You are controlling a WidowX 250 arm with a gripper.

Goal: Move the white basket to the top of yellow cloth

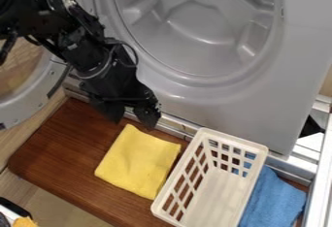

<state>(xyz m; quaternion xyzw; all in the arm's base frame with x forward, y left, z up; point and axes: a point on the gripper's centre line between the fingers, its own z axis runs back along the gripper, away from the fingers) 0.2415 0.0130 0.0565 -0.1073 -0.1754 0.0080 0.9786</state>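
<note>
One squarish yellow cloth [138, 161] beside latticed white plastic basket [214, 197].

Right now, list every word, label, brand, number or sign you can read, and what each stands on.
None that I can read on the white basket, yellow cloth, blue cloth, wooden board or grey panel.
Pale marks on the black arm: too small to tell whether they are lettering.

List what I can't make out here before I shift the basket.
All in the camera view:
White basket: lower end, cut off by the bottom edge.
Blue cloth: left part, hidden by the basket.
Orange item: mostly cut off, lower-left corner; can't say what.
</note>
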